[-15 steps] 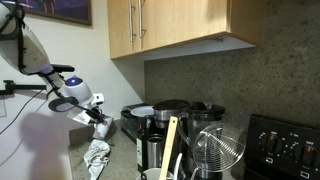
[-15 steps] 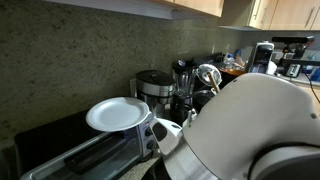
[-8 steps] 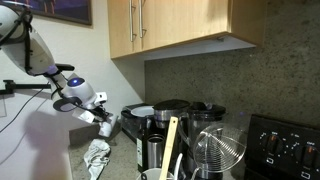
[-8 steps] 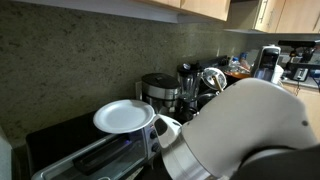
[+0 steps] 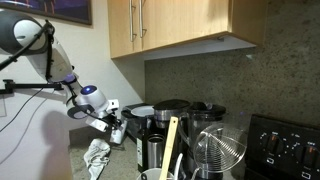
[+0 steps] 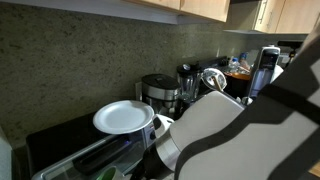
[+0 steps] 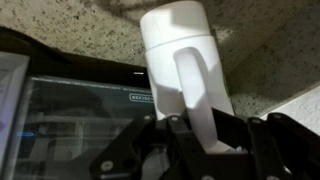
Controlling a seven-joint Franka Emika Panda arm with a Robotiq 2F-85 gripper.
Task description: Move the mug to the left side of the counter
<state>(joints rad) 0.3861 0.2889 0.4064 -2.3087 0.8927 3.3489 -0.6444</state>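
In the wrist view my gripper (image 7: 200,125) is shut on the handle of a white mug (image 7: 175,45), and the mug's body reaches away from the jaws. Pale speckled counter (image 7: 272,55) shows beyond the mug. A black toaster oven (image 7: 80,110) lies just behind it. In an exterior view the gripper (image 5: 115,128) holds the mug (image 5: 118,133) in the air, close to the left end of the row of appliances. The mug is outside the frame of the exterior view with the plate.
A crumpled cloth (image 5: 97,156) lies below the gripper. A white plate (image 6: 123,117) rests on the toaster oven (image 6: 90,155). A steel coffee maker (image 6: 155,88), a blender (image 5: 205,120), a wire strainer (image 5: 218,148) and a wooden utensil (image 5: 170,145) crowd the counter. Cabinets (image 5: 170,25) hang above.
The arm has moved right, toward the appliances, carrying the mug with it. The gripper has stayed shut on the mug.
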